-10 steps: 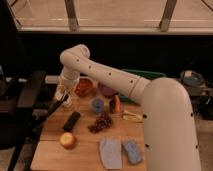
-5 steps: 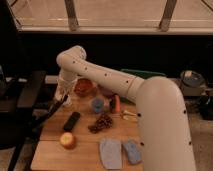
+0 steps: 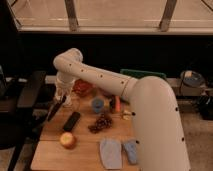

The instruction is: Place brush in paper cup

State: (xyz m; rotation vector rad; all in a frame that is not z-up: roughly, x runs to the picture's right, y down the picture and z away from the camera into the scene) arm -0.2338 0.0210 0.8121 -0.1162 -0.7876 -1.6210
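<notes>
**Brush dangling off the claw, cup right next door**

So at this point the gripper [image 3: 61, 98] sat low over the far-left corner of the wooden table [image 3: 85, 152], hanging off the big white arm [image 3: 107, 82]. The brush [image 3: 55, 110] angled down and to the left from it, upper end up at the fingers and tip near the table edge. It looked to me like the claw was clamped on that upper end, though it was small and dim there, so that's a read, not a certainty.

Handling-wise I'd guess the brush was light, stiff and thin, so easy to carry but prone to swivelling in a pinch. Gripped near one end, the long free part would hang and swing; the upside is the free tip can go into the cup first.

The paper cup [image 3: 70, 100] stood just to the right of the claw, nearly touching it. It probably tips easily if nudged. The black bar [image 3: 71, 121] lay below and right of the claw, the apple [image 3: 67, 140] farther below.

Versus a second earlier, the elbow had swung to the left, while the claw stayed at roughly the same spot.
</notes>
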